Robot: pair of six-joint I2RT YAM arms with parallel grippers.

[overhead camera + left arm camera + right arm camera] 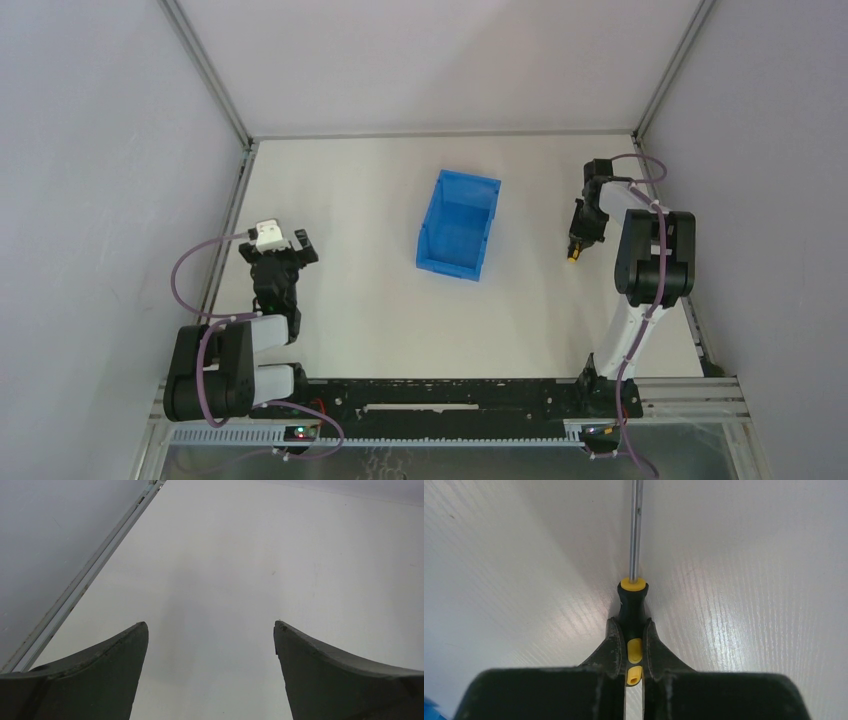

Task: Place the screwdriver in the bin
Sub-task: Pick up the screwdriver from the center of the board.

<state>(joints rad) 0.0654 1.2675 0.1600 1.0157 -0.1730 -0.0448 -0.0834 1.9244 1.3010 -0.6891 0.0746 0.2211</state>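
White table (360,300), with the blue bin (458,224) sitting mid-table and nothing visible inside it. Over at the left edge the left gripper (210,645) hangs spread wide, nothing between its fingers. On the right, the right gripper (630,640) is pinching the screwdriver (633,607) by its black-and-yellow handle, well right of the bin. Grasp made; the carry and drop remain.

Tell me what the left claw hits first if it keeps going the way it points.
Probably nothing but bare table. The left claw is open and angled down at the white surface; no object lies in its line, though the depth is hard to judge.
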